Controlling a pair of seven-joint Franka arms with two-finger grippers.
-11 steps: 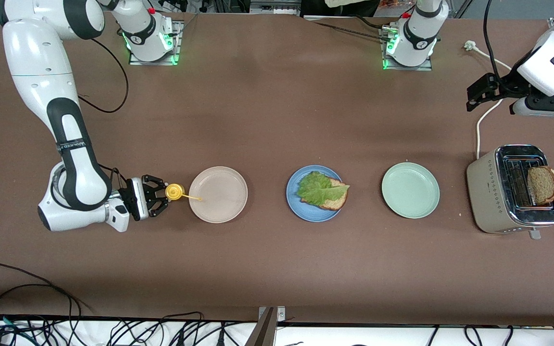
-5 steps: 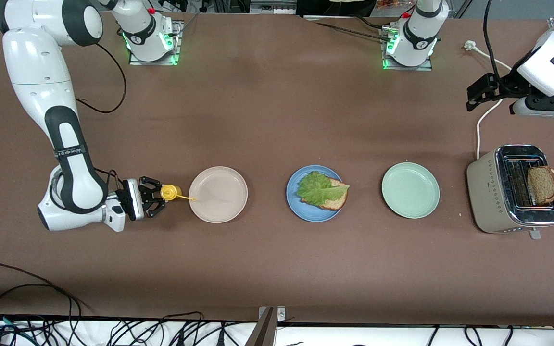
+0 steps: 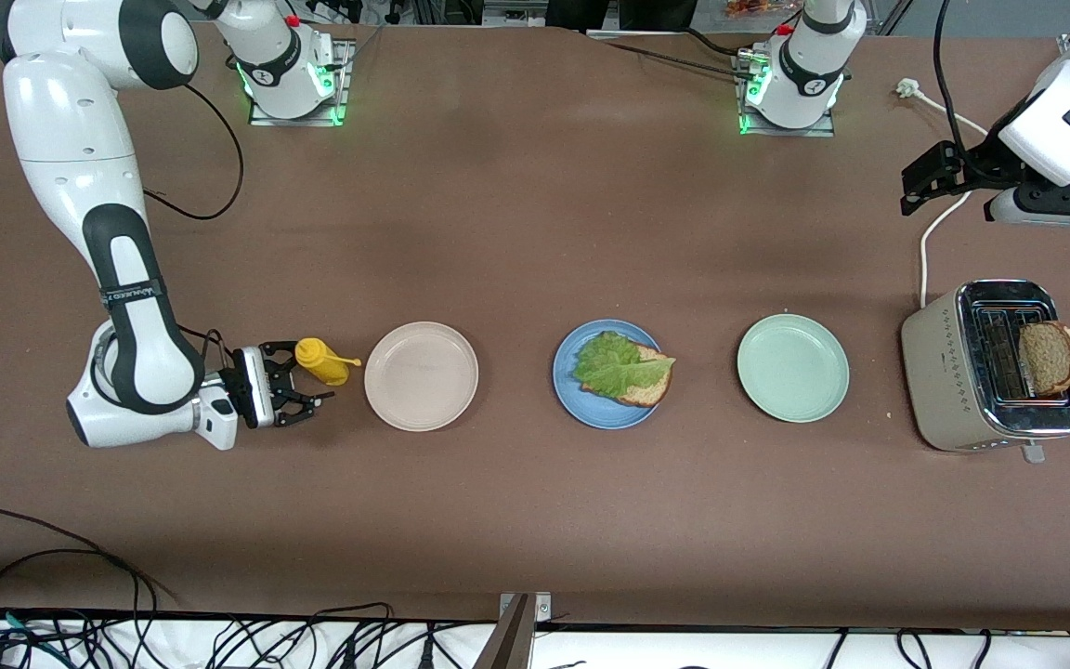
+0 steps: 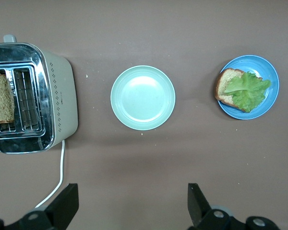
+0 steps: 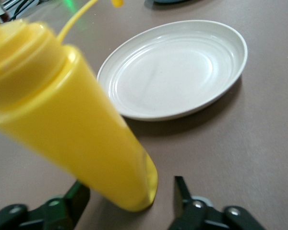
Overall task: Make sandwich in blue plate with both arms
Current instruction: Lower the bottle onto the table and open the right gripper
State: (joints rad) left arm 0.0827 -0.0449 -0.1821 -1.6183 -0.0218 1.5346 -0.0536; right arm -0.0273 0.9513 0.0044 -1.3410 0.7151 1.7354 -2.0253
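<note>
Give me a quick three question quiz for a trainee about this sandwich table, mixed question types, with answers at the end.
1. True or false: the lettuce leaf lies on a bread slice in the blue plate.
2. Where is the second bread slice? A) green plate B) toaster C) beige plate
3. Which gripper has its fingers open beside the yellow mustard bottle?

Key: 1 true; 2 B; 3 right gripper. The left gripper waits open above the table.

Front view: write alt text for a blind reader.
The open right gripper sits beside a yellow bottle near the beige plate. The blue plate holds bread under lettuce; another slice stands in the toaster.
</note>
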